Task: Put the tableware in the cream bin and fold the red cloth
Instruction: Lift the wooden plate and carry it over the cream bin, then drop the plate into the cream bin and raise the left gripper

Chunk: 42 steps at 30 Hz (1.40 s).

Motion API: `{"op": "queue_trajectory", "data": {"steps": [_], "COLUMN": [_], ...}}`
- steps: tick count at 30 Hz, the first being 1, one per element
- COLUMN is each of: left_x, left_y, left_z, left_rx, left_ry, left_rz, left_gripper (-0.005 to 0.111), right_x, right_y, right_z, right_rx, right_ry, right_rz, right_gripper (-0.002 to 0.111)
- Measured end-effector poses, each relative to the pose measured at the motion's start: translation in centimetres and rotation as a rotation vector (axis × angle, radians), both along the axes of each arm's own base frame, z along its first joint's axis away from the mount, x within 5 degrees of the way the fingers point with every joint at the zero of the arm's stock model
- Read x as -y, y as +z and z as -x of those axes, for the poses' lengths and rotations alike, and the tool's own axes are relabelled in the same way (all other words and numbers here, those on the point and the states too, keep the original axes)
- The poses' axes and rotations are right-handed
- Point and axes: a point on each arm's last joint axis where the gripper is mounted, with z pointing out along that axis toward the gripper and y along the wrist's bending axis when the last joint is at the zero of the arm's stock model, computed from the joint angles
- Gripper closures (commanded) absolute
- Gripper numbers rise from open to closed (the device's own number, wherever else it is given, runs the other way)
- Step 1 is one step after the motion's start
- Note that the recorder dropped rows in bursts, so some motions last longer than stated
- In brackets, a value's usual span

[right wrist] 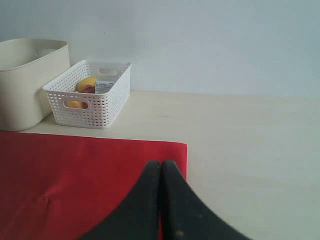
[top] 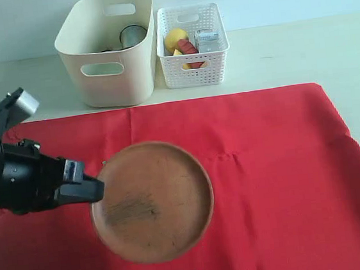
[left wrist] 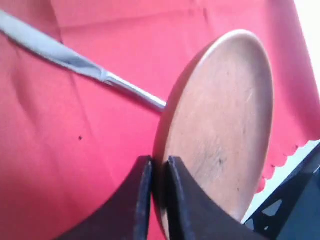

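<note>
My left gripper (top: 99, 188) (left wrist: 159, 162) is shut on the rim of the round brown plate (top: 152, 202) (left wrist: 225, 125), which it holds tilted above the red cloth (top: 267, 164) (left wrist: 75, 150). A metal knife (left wrist: 75, 62) lies on the cloth, its handle end running under the plate; in the exterior view the plate hides it. The cream bin (top: 110, 52) (right wrist: 25, 85) stands behind the cloth with a steel cup (top: 133, 35) inside. My right gripper (right wrist: 161, 165) is shut and empty over the cloth's corner (right wrist: 75, 170), out of the exterior view.
A white lattice basket (top: 193, 50) (right wrist: 95, 100) with a lemon and other food stands right of the cream bin. Pale tabletop (top: 325, 49) borders the cloth at the back and right. The cloth's scalloped edge (left wrist: 280, 162) shows near the plate.
</note>
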Motion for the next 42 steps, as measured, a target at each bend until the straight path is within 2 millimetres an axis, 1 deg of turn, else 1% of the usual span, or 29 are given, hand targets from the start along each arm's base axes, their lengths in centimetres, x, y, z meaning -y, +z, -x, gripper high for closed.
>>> {"op": "queue_trajectory", "data": {"steps": [2, 4, 6, 8, 9, 10, 11, 12, 13, 14, 17, 20, 22, 25, 29, 32, 36, 40, 42], "left_x": [0.2, 0.6, 0.7, 0.9, 0.9, 0.7, 0.4, -0.4, -0.9, -1.9, -3.4, -4.6, -5.1, -5.4, -5.3, -5.1, -5.0, -4.8, -4.6], "left_y": [1.3, 3.8, 5.1, 7.5, 8.2, 9.4, 10.1, 11.4, 12.0, 12.9, 13.6, 13.7, 13.3, 12.9, 11.7, 10.4, 8.2, 6.2, 5.2], "left_z": [-0.4, -1.4, -2.1, -3.3, -3.7, -4.4, -4.8, -5.8, -6.3, -7.4, -9.3, -11.5, -13.4, -16.0, -19.4, -22.4, -25.8, -28.2, -29.1], "left_rx": [0.033, 0.099, 0.133, 0.211, 0.231, 0.271, 0.293, 0.335, 0.353, 0.379, 0.399, 0.408, 0.404, 0.414, 0.430, 0.435, 0.432, 0.419, 0.405], "left_ry": [0.008, 0.020, 0.025, 0.027, 0.031, 0.049, 0.062, 0.100, 0.124, 0.169, 0.232, 0.275, 0.288, 0.291, 0.285, 0.273, 0.265, 0.259, 0.247], "left_rz": [0.023, 0.057, 0.062, 0.045, 0.042, 0.038, 0.040, 0.042, 0.043, 0.043, 0.035, 0.018, 0.008, -0.006, -0.029, -0.056, -0.081, -0.087, -0.090], "left_gripper": [0.107, 0.107, 0.107, 0.107, 0.107, 0.107, 0.107, 0.107, 0.107, 0.107, 0.107, 0.107, 0.107, 0.107, 0.107, 0.107, 0.107, 0.107, 0.107], "right_x": [0.0, 0.0, 0.0, 0.0, 0.0, 0.0, 0.0, 0.0, 0.0, 0.0, 0.0, 0.0, 0.0, 0.0, 0.0, 0.0, 0.0, 0.0, 0.0], "right_y": [0.0, 0.0, 0.0, 0.0, 0.0, 0.0, 0.0, 0.0, 0.0, 0.0, 0.0, 0.0, 0.0, 0.0, 0.0, 0.0, 0.0, 0.0, 0.0], "right_z": [0.0, 0.0, 0.0, 0.0, 0.0, 0.0, 0.0, 0.0, 0.0, 0.0, 0.0, 0.0, 0.0, 0.0, 0.0, 0.0, 0.0, 0.0, 0.0], "right_rx": [0.000, 0.000, 0.000, 0.000, 0.000, 0.000, 0.000, 0.000, 0.000, 0.000, 0.000, 0.000, 0.000, 0.000, 0.000, 0.000, 0.000, 0.000, 0.000], "right_ry": [0.000, 0.000, 0.000, 0.000, 0.000, 0.000, 0.000, 0.000, 0.000, 0.000, 0.000, 0.000, 0.000, 0.000, 0.000, 0.000, 0.000, 0.000, 0.000], "right_rz": [0.000, 0.000, 0.000, 0.000, 0.000, 0.000, 0.000, 0.000, 0.000, 0.000, 0.000, 0.000, 0.000, 0.000, 0.000, 0.000, 0.000, 0.000, 0.000], "right_gripper": [0.108, 0.108, 0.108, 0.108, 0.108, 0.108, 0.108, 0.108, 0.108, 0.108, 0.108, 0.108, 0.108, 0.108, 0.108, 0.108, 0.108, 0.108, 0.108]}}
